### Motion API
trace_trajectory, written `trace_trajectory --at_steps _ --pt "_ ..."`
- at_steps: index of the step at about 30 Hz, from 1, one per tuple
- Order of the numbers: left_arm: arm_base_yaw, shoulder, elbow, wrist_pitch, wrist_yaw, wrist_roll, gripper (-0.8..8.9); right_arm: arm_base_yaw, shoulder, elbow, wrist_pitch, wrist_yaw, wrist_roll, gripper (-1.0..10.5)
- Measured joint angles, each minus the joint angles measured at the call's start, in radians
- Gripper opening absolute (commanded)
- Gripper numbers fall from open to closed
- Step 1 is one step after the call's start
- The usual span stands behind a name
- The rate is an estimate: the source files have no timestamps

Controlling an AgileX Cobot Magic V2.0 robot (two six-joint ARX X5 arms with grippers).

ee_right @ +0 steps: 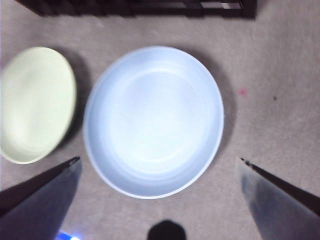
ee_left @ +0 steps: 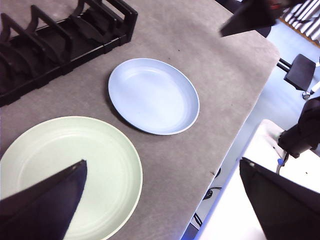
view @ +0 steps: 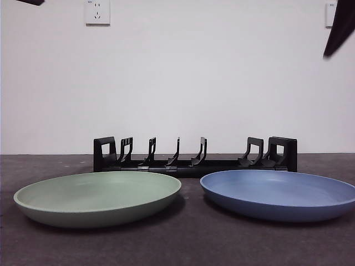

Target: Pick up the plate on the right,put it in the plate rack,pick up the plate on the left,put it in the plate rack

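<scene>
A blue plate (view: 280,194) lies flat on the table at the right, and a pale green plate (view: 97,198) lies flat at the left. Behind them stands the black plate rack (view: 194,157) with nothing in its slots. My right gripper (ee_right: 159,167) hangs open high above the blue plate (ee_right: 154,120), its jaws wide apart; in the front view it shows only as a dark tip (view: 339,29) at the top right. My left gripper (ee_left: 162,172) is open too, high above the green plate (ee_left: 70,172) and touching nothing.
The table's grey mat (view: 188,244) ends at an edge (ee_left: 235,135) on the blue plate's side, with floor and a chair (ee_left: 300,70) beyond. A white wall with a socket (view: 97,12) stands behind the rack.
</scene>
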Motion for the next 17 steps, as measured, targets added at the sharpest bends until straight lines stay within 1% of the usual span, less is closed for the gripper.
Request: trace_trajectory --at_steps 6,8,14,17 --pt "-0.022 0.016 0.000 0.016 0.000 0.000 6.87 0.002 0.179 0.000 0.045 0.005 0.000 5.6" --pt "-0.024 0.017 0.000 0.019 0.000 0.001 6.87 0.008 0.232 0.000 0.057 0.021 0.001 5.6" --pt "-0.026 0.018 0.000 0.019 0.000 0.002 6.87 0.037 0.349 0.000 0.100 0.044 0.001 5.5" --pt "-0.026 0.018 0.000 0.020 0.000 0.002 6.87 0.057 0.387 0.001 0.128 0.055 0.001 4.8"
